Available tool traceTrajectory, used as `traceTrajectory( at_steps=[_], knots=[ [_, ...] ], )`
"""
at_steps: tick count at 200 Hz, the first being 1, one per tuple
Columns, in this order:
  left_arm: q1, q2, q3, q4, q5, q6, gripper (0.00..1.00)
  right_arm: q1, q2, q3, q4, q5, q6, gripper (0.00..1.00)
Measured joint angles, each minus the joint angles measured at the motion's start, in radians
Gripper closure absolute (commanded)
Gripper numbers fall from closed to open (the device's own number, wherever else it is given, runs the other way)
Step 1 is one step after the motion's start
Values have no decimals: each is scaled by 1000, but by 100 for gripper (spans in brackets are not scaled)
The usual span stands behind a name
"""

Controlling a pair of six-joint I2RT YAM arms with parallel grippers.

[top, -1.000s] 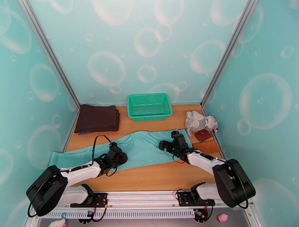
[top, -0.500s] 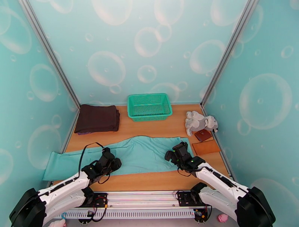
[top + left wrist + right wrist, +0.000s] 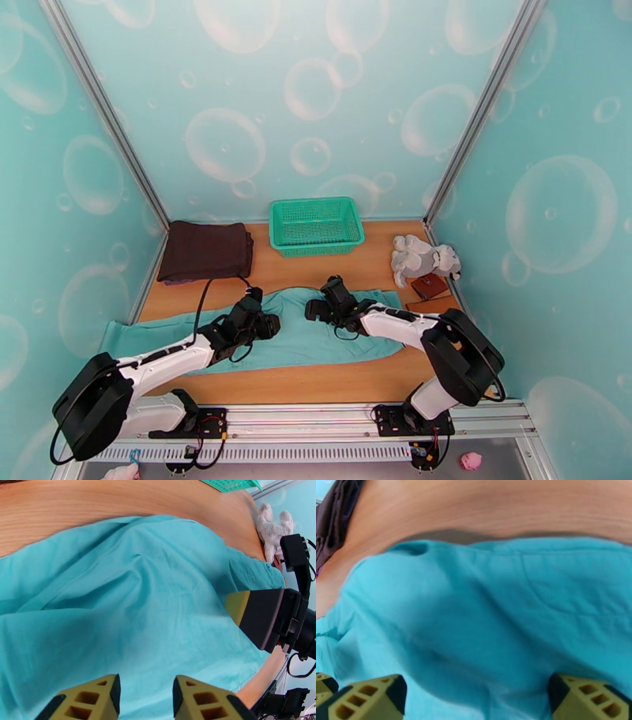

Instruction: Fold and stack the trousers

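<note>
**A:** How is the light from overhead?

**B:** Bright and even, coming from above. The arms throw only soft, pale shadows on the wooden table [image 3: 316, 379]. The wide lens splays the metal frame posts [image 3: 103, 110] outward toward the top corners.

**A:** And the wrist cameras?

**B:** Softer. On the right wrist the trousers [image 3: 482, 618] look smeared throughout, with a dark shadow band along their far edge. On the left wrist the table grain is blurred, the plush toy [image 3: 272, 527] is hazy, and the folds shade gently.
</note>
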State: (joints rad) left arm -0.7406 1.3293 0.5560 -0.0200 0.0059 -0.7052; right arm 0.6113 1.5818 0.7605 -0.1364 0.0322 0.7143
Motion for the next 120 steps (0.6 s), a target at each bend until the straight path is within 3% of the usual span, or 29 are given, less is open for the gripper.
traceTrajectory(
  at_steps=[55,93,120],
  knots=[
    [-6,76,16,-63,-61,-28,57,-5,-195,-208,76,28,111,1],
    [-6,-3,10,-71,-30,-11,57,15,-354,-277,-80,90,188,1],
    [-2,-79,16,-121,-44,29,59,23,-366,-207,-264,202,161,1]
  ],
)
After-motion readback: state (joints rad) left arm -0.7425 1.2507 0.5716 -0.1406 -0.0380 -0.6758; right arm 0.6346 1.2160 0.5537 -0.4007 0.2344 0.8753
